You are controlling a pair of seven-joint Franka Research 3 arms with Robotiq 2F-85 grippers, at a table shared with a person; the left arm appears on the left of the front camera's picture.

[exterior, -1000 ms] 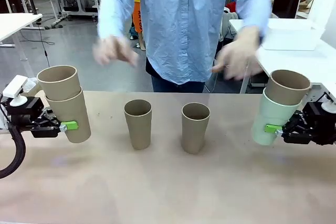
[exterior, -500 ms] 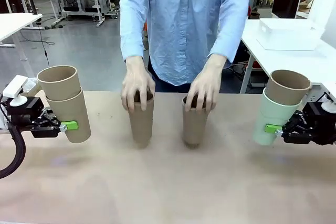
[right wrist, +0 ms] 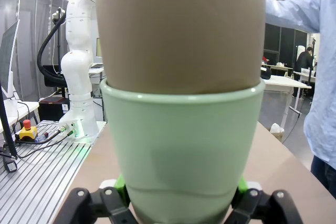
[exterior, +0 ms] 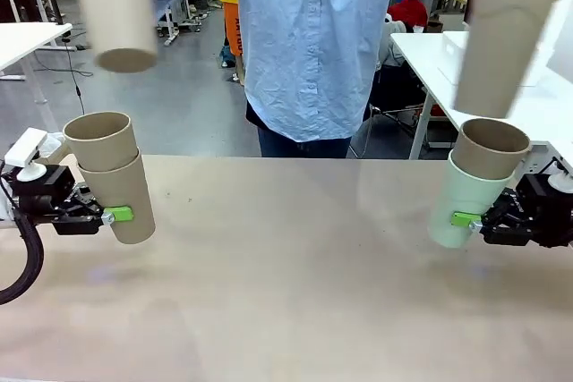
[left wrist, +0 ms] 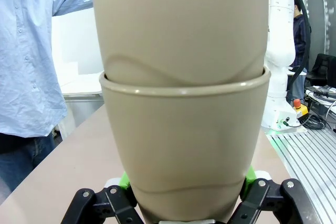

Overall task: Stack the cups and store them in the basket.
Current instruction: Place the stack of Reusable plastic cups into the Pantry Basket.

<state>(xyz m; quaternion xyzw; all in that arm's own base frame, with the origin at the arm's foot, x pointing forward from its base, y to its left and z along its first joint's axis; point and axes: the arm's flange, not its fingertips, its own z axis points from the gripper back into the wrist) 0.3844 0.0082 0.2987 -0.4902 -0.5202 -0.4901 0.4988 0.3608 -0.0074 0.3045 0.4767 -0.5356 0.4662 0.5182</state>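
At the counter's left edge: left end effector (exterior: 121, 214) (left wrist: 184, 203) clenched on a matte tan tapered cup (exterior: 125, 194) with a second tan cup (exterior: 100, 139) nested inside.
Right edge: right end effector (exterior: 461, 219) (right wrist: 181, 200) grasping a pale mint green cup (exterior: 466, 199) that holds another tan cup (exterior: 490, 149).
Far side: person in a light blue shirt (exterior: 313, 42) holds two tan cups high, one far left (exterior: 121, 11), one far right (exterior: 501, 38).
Basket: white plastic basket (exterior: 450, 46) on a separate table, far right.
Counter: brown counter (exterior: 286, 292) between the arms.

Front view across table (exterior: 286, 310) toward person (exterior: 313, 42); wrist views inward from either end, tight on cups (left wrist: 184, 129), same table beyond.
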